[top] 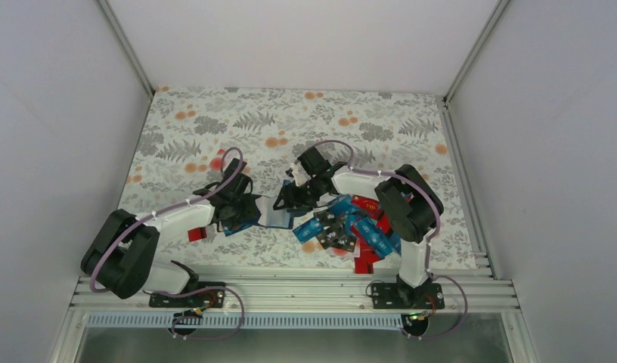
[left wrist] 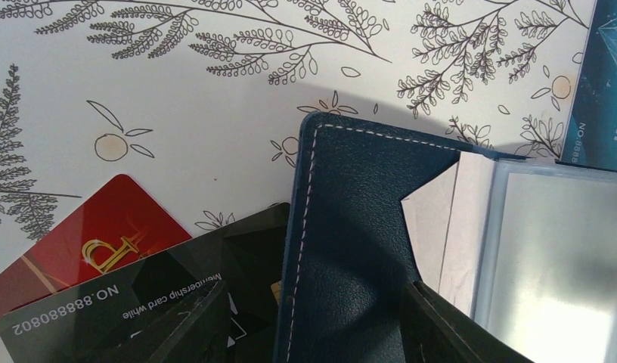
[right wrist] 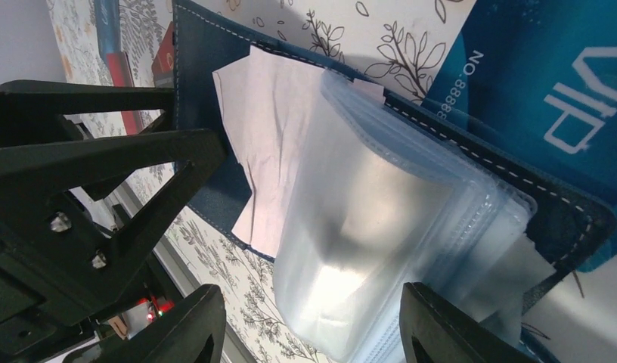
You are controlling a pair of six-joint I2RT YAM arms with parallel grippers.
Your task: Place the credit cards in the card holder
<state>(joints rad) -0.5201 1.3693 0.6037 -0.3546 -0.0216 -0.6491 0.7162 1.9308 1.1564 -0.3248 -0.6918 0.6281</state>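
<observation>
Top external view: nearest us, the two arm bases sit on a metal rail (top: 290,291) at the edge of a counter (top: 290,121) covered in a leaf-and-flower print. Just past the rail, on the right, the credit cards (top: 351,227) lie in a loose overlapping heap of blue, red and black, beside the right arm (top: 411,212). A little further in, near the middle of the counter, the card holder (top: 273,212) lies opened flat. The left claw (top: 245,206) is over its left side and the right claw (top: 290,198) over its right. Left wrist view: closest to the lens, the two black fingers (left wrist: 188,329) stand a moderate way apart above the holder's navy stitched cover, with nothing pinched between them. We cannot tell whether their tips touch it. A black card (left wrist: 139,299) is tucked under the cover's left edge and a red card (left wrist: 94,238) with a gold emblem lies beneath that one. A blue VIP card (left wrist: 604,83) shows beyond the far right corner. Right wrist view: this claw's fingers (right wrist: 192,325) are also set moderately apart, above the stack of clear sleeves (right wrist: 381,227) inside the holder and gripping nothing we can see. A creased white paper slip (right wrist: 268,151) sits in the pocket beside the sleeves. Further off, the holder's stitched edge overlaps the blue VIP card.
</observation>
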